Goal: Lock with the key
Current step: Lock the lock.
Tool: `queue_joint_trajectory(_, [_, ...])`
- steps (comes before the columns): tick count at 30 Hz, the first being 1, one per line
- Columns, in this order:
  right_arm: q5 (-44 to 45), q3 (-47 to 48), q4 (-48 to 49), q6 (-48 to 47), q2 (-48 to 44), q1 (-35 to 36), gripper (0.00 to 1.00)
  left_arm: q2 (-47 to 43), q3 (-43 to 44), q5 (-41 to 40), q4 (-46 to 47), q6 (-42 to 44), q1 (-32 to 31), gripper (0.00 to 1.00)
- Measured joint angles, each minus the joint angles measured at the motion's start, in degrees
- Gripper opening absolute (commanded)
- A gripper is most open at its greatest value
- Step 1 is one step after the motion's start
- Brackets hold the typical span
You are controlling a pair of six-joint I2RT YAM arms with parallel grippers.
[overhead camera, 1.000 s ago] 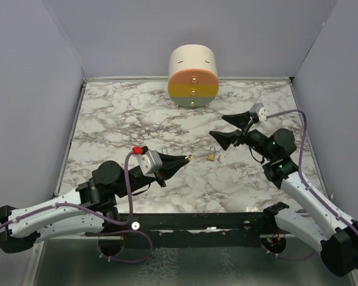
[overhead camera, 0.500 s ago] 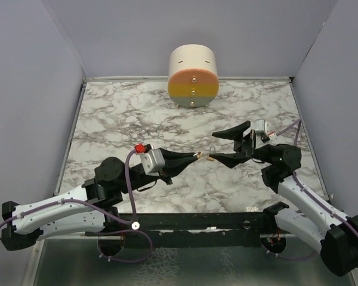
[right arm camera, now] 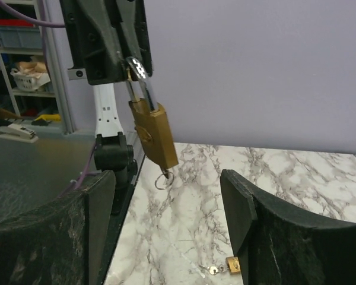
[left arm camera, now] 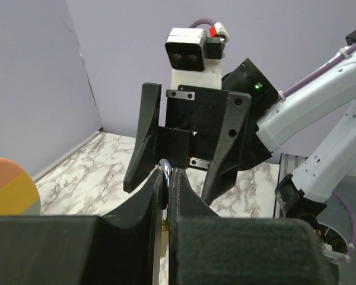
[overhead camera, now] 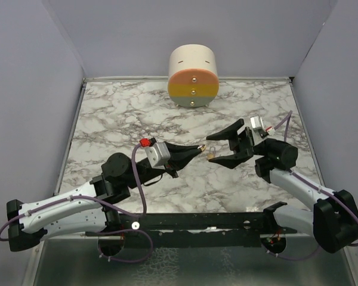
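My left gripper (overhead camera: 198, 146) is shut on the silver shackle of a brass padlock (right arm camera: 153, 133) and holds it hanging in the air. A key with a wire ring (right arm camera: 164, 179) sticks out of the padlock's bottom. In the left wrist view the shackle (left arm camera: 164, 167) shows between my shut fingertips. My right gripper (overhead camera: 211, 148) is open and empty. It faces the padlock with one finger (right arm camera: 98, 202) on each side, apart from it.
A second small brass padlock (right arm camera: 233, 265) with keys (right arm camera: 213, 270) lies on the marble table under the grippers and also shows in the top view (overhead camera: 210, 155). A cream cylinder with orange, yellow and green bands (overhead camera: 193, 74) stands at the back wall.
My left gripper has moved right and up with the padlock. My right gripper has swung left, so its open fingers now face the padlock.
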Motion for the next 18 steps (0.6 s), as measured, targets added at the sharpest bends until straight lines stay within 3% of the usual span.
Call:
queue_joint_trajectory(12, [-0.6, 2.1, 1.6, 3.8, 1.1, 0.0, 0.68, 7.6, 0.0, 2.7, 8.5, -5.1, 2.6, 0.00])
queue_joint_trajectory(14, [-0.6, 2.2, 1.7, 4.4, 1.7, 0.0, 0.53, 9.0, 0.0, 3.5, 8.8, -5.8, 2.9, 0.00])
queue_joint_trajectory(17, [-0.8, 2.2, 1.7, 5.0, 2.1, 0.0, 0.06, 10.1, 0.0, 4.0, 8.9, -6.4, 3.1, 0.00])
queue_joint_trajectory(18, [-1.2, 2.2, 1.7, 4.9, 2.1, 0.0, 0.02, 10.1, 0.0, 4.0, 9.0, -6.4, 3.3, 0.00])
